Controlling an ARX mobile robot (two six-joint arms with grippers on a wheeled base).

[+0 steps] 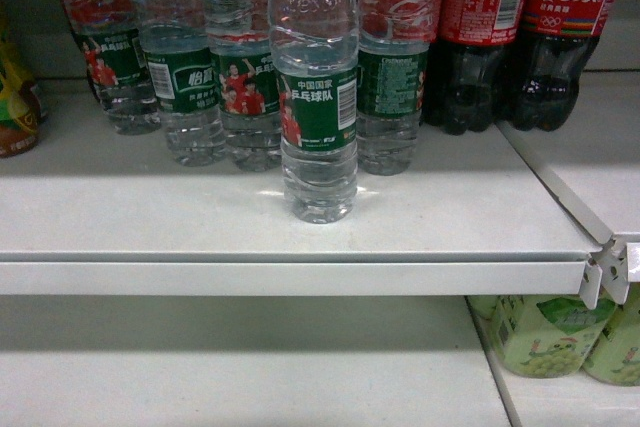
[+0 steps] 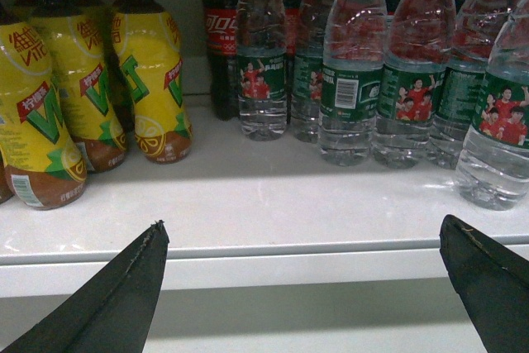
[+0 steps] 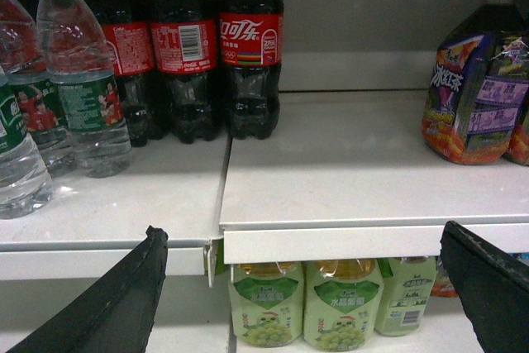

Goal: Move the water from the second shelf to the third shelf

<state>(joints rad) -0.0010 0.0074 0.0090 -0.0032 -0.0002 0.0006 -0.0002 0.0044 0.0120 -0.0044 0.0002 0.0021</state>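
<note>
Water bottle (image 1: pixel 320 87) stands upright, alone ahead of its row at centre frame, toward the right edge of the left wrist view, nearer the left gripper (image 2: pixel 318 287), whose jaws, like the right gripper's (image 3: pixel 318 287), gape wide and empty.

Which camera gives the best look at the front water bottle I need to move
The head view: the front water bottle stands centered, label facing out. The left wrist view shows it partly cut off at the right edge; the right wrist view, at the left edge.

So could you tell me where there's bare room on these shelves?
Bare: the lower shelf left of the green bottles, and between cola bottles and purple bottle. Crowded: the water row.
</note>
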